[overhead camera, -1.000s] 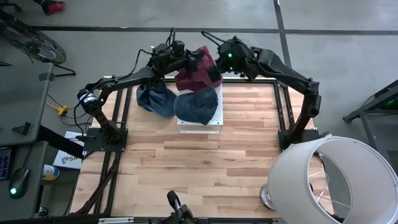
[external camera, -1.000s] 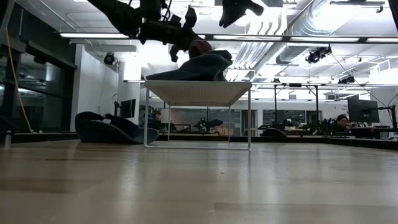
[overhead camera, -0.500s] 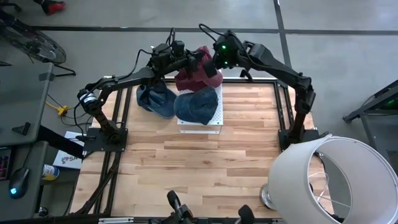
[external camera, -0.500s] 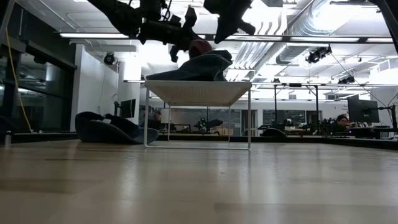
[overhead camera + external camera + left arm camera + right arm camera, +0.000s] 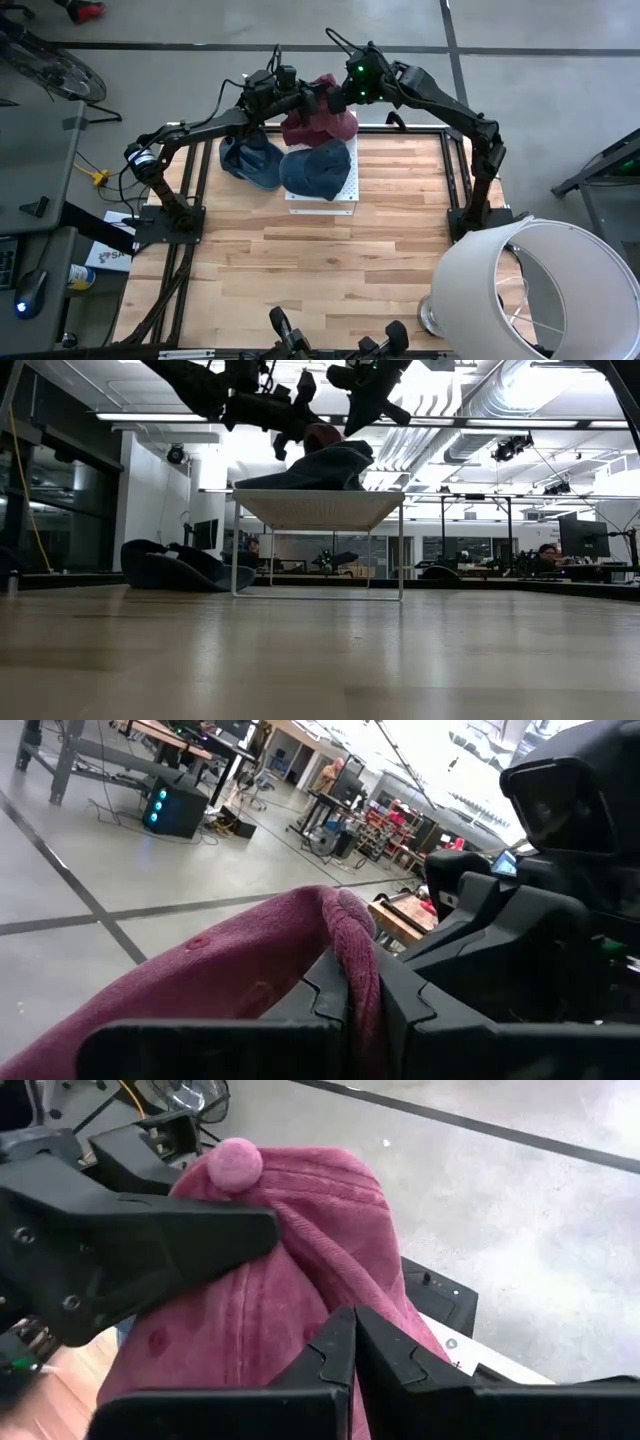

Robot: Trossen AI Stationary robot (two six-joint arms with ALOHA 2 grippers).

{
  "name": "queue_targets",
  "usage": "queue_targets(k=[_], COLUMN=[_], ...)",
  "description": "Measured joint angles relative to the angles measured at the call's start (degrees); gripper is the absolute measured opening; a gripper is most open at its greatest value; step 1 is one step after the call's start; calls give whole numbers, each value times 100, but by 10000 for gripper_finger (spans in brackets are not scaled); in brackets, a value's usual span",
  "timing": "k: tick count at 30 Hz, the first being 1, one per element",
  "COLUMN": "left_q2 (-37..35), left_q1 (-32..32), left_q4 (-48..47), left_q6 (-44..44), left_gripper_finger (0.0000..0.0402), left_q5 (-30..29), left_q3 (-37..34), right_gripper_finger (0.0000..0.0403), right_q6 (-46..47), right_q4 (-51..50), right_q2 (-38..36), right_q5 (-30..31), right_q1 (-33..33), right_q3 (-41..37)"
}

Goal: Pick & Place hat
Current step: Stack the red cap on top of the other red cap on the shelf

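A maroon corduroy hat (image 5: pixel 318 120) with a top button (image 5: pixel 235 1160) is held up over the far edge of the white stand (image 5: pixel 340 205). My left gripper (image 5: pixel 303 100) is shut on it from the left. My right gripper (image 5: pixel 342 97) has come in from the right, its shut fingers (image 5: pixel 335 1345) pointing at the hat's crown (image 5: pixel 330 1230). A blue denim hat (image 5: pixel 318 170) lies on the stand, right under the maroon one (image 5: pixel 322 435). A second blue hat (image 5: pixel 250 160) rests on the table left of the stand. My left gripper (image 5: pixel 350 995) pinches a raised fold of the maroon hat (image 5: pixel 352 945) between its two fingers, coming level from the table's left. The hat is carried above the stand, and one finger (image 5: pixel 150 1230) lies along the crown below the button. My right gripper: its shut tips stand right at the crown (image 5: pixel 370 1270), but I cannot tell whether they touch it.
A large white lampshade (image 5: pixel 540 290) stands at the table's near right corner. Bare wooden table (image 5: pixel 330 270) spreads out on the near side of the stand. In the low view the stand (image 5: pixel 320 508) stands on thin legs with open space beneath it.
My right gripper has moved toward the table's left and slightly down, closing in on the maroon hat until its tips are at the crown. The hat is where it was.
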Motion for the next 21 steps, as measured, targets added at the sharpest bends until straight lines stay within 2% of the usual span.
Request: queue_targets(k=[11,17,21], left_q2=[-2,-2,-2], left_q1=[2,0,2], left_q4=[0,-1,-3], left_q6=[-13,-15,-15], left_gripper_finger=[15,15,15], left_q5=[-2,2,-1], left_q3=[0,0,0], right_gripper_finger=[0,0,0], right_q6=[467,941,1277], right_q4=[117,416,406], right_q2=[262,539,798], right_q5=[84,-776,-872], right_q1=[-520,-906,-1068], right_q3=[2,7,7])
